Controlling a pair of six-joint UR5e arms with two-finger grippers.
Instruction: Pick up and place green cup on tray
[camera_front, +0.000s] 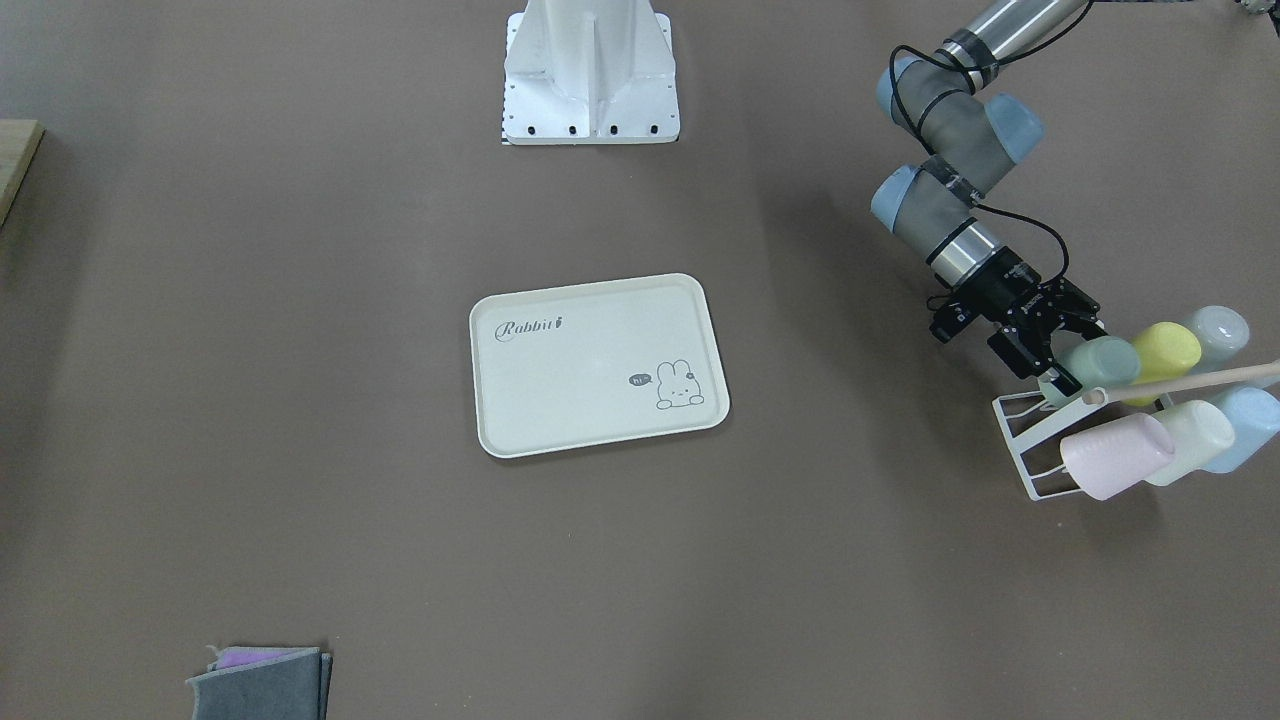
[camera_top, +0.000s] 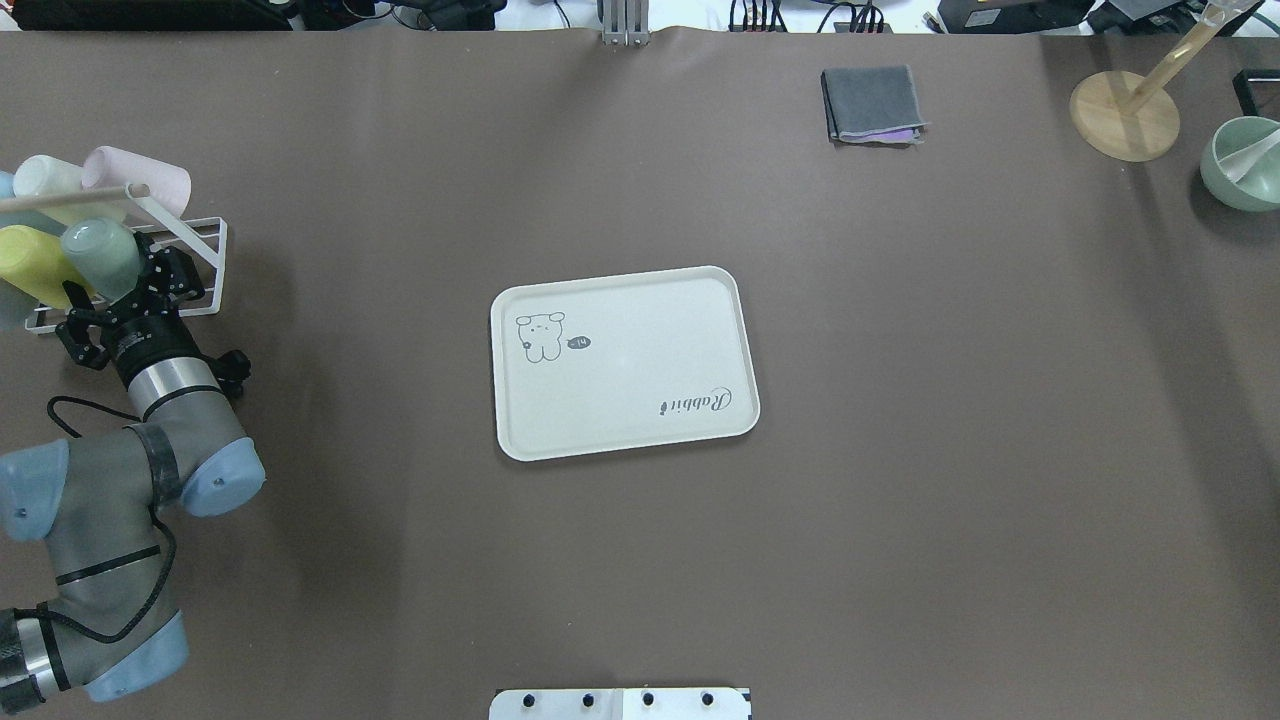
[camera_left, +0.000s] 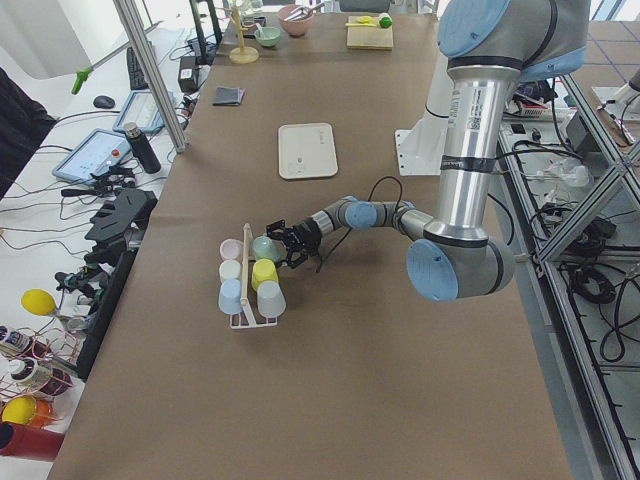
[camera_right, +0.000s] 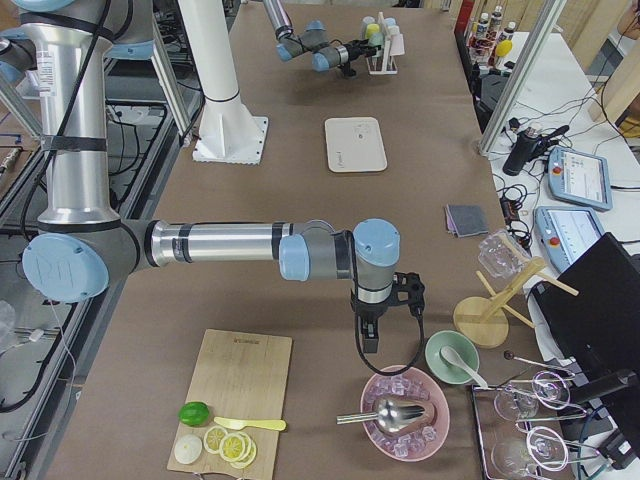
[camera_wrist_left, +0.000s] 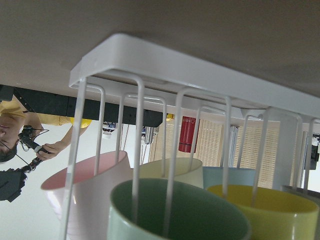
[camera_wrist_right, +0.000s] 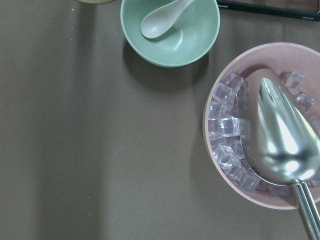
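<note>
The green cup (camera_front: 1105, 362) hangs upside down and tilted on a white wire rack (camera_front: 1020, 440) at the table's end on my left, next to a yellow cup (camera_front: 1165, 350). My left gripper (camera_front: 1078, 355) is open, its fingers either side of the green cup's (camera_top: 100, 255) mouth end. The left wrist view shows the cup's rim (camera_wrist_left: 180, 215) close up, still on the rack's prongs. The cream tray (camera_front: 600, 365) with the rabbit print lies bare at mid-table. My right gripper (camera_right: 367, 340) hangs far off over the table near a pink bowl; whether it is open or shut I cannot tell.
Pink (camera_front: 1115, 455), pale (camera_front: 1190, 440) and blue (camera_front: 1240, 425) cups share the rack under a wooden rod (camera_front: 1190, 382). A folded grey cloth (camera_top: 870, 103), a wooden stand (camera_top: 1125, 115) and a green bowl with a spoon (camera_top: 1245, 160) sit at the far right. An ice bowl with scoop (camera_wrist_right: 260, 140) lies below the right wrist.
</note>
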